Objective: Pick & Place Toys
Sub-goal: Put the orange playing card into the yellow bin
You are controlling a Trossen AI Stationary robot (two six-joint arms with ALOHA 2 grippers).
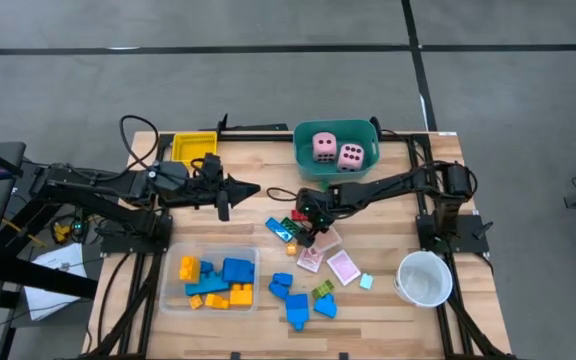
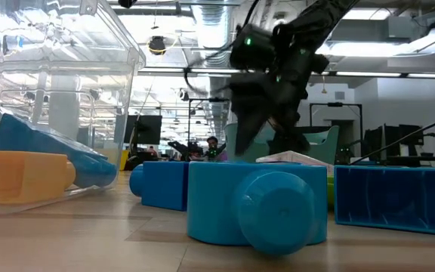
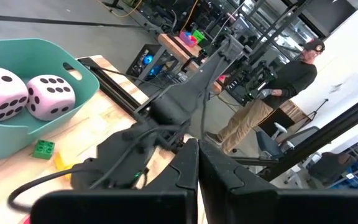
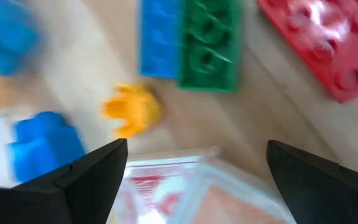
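The right gripper [image 4: 194, 165] has its fingers [image 4: 89, 171] spread wide, empty, over a clear-edged pink-white card [image 4: 197, 190] that looks blurred. Beyond lie a green block [image 4: 208, 43], red block [image 4: 316, 43] and small orange piece [image 4: 132, 110] on the surface [image 1: 388, 200]. The left gripper [image 1: 251, 189] rests closed, empty.

Robot body: two dark articulated arms

Matte black links and joints; black looping cables; green indicator light on right arm [image 1: 388, 187] wrist; left arm [image 1: 98, 185] likewise black; tapered black fingers.
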